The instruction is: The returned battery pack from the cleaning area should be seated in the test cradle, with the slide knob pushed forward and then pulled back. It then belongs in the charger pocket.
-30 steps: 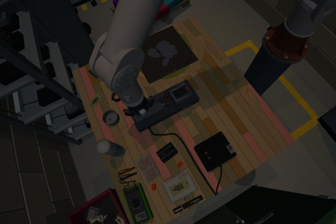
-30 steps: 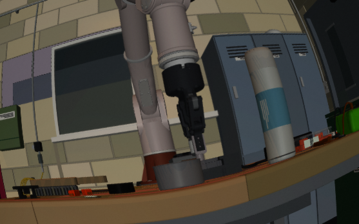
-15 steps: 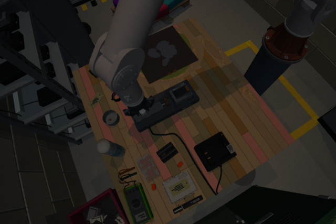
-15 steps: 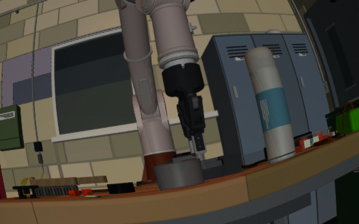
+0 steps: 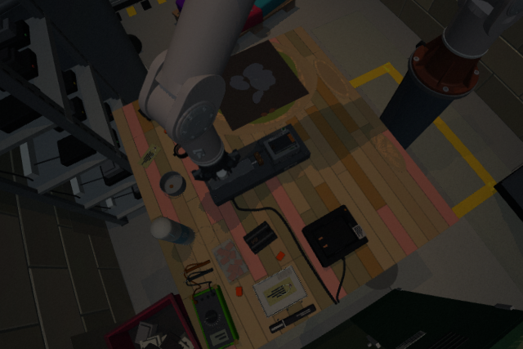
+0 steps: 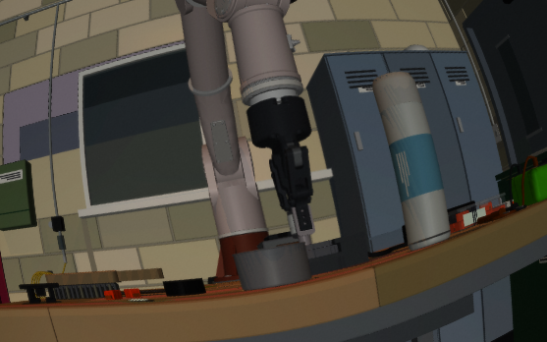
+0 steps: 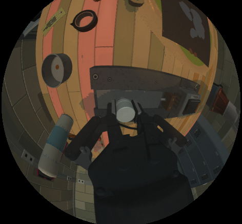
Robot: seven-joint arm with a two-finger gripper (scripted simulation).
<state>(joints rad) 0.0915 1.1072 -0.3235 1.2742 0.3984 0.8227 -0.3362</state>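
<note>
My gripper (image 7: 125,109) (image 5: 220,174) (image 6: 302,231) stands over the near end of the long dark test cradle (image 5: 257,160) (image 7: 143,92) and is closed around the cradle's pale round slide knob (image 7: 125,110) (image 5: 220,174). The grey battery pack (image 5: 279,144) (image 7: 190,104) sits in the cradle's far end. The black charger pocket (image 5: 334,235) lies toward the table's front right, with a cable running off the edge. The dark cleaning mat (image 5: 260,81) (image 7: 189,30) with grey stains lies behind the cradle.
A tall white and blue canister (image 5: 169,230) (image 6: 414,157) (image 7: 53,146) stands at the table's left edge. A grey round dish (image 5: 172,183) (image 6: 272,265) (image 7: 55,70) lies left of the cradle. A small black box (image 5: 260,236), a green multimeter (image 5: 213,317) and a label card (image 5: 279,290) lie in front.
</note>
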